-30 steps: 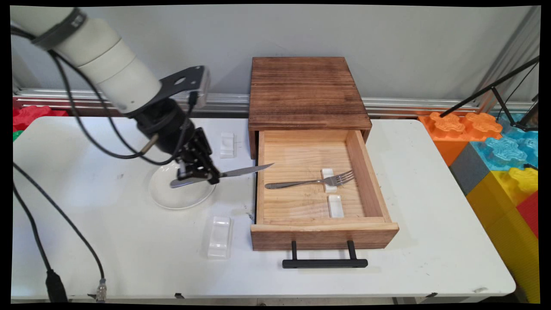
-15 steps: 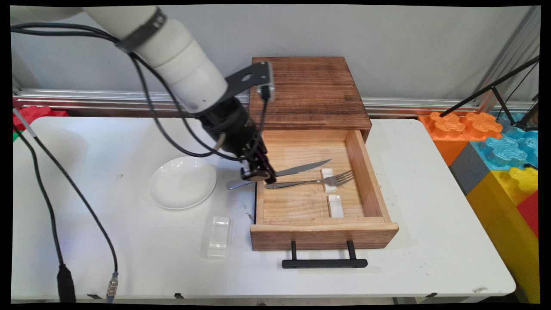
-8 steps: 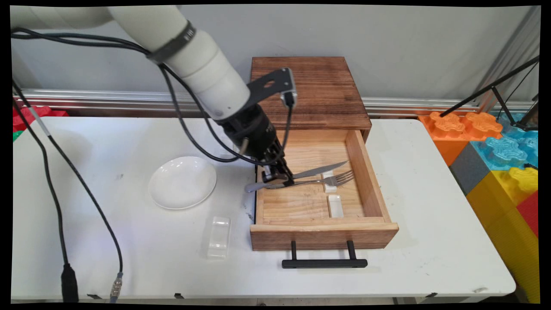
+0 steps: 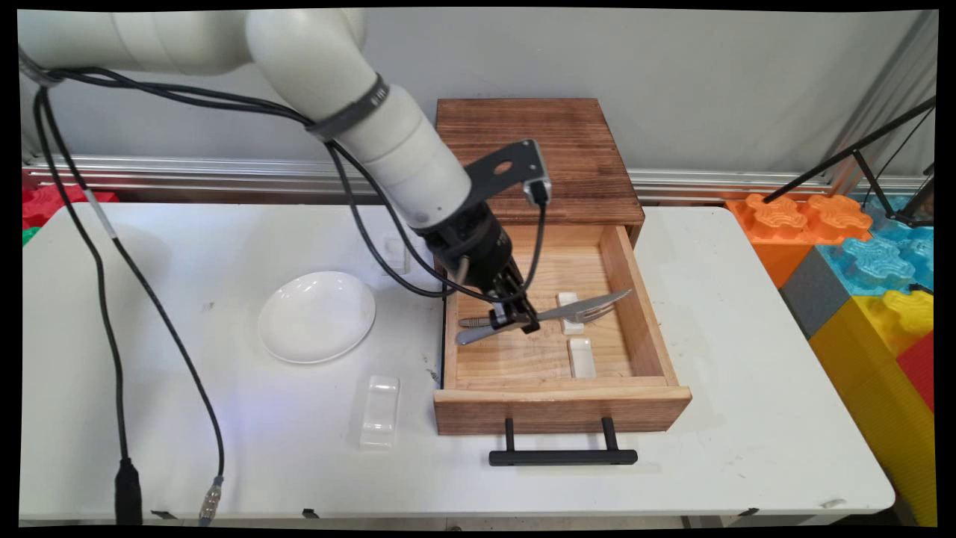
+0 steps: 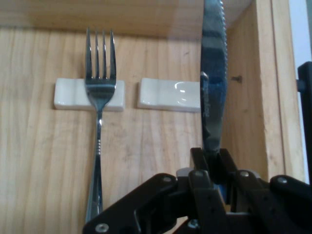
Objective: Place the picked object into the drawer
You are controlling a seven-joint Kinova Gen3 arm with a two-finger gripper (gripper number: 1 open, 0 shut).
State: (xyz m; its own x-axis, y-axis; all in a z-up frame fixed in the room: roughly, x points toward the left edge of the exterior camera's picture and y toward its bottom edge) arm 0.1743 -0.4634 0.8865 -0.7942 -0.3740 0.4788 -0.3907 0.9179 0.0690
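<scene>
Two black fingers (image 5: 214,163) of our gripper (image 4: 523,323) are pinching a steel table knife (image 4: 553,312) near where its handle meets the blade, jaws closed narrow on the flat metal. We are holding it level above the open wooden drawer (image 4: 642,314), its serrated blade pointing at the drawer's right wall. In the hand view the knife (image 5: 213,83) is running straight up from our gripper (image 5: 213,173), glossy and mirror-bright. Below it a steel fork (image 4: 590,312) is lying on the pale pine floor, its tines resting on a small white ceramic rest (image 5: 68,92); a second white rest (image 5: 168,94) is sitting empty just beside, partly under the blade. A dark-stained wooden cabinet (image 4: 534,157) is topping the drawer. A round white plate (image 4: 317,317) and a clear plastic tray (image 4: 380,411) are sitting on the white table (image 4: 747,418).
</scene>
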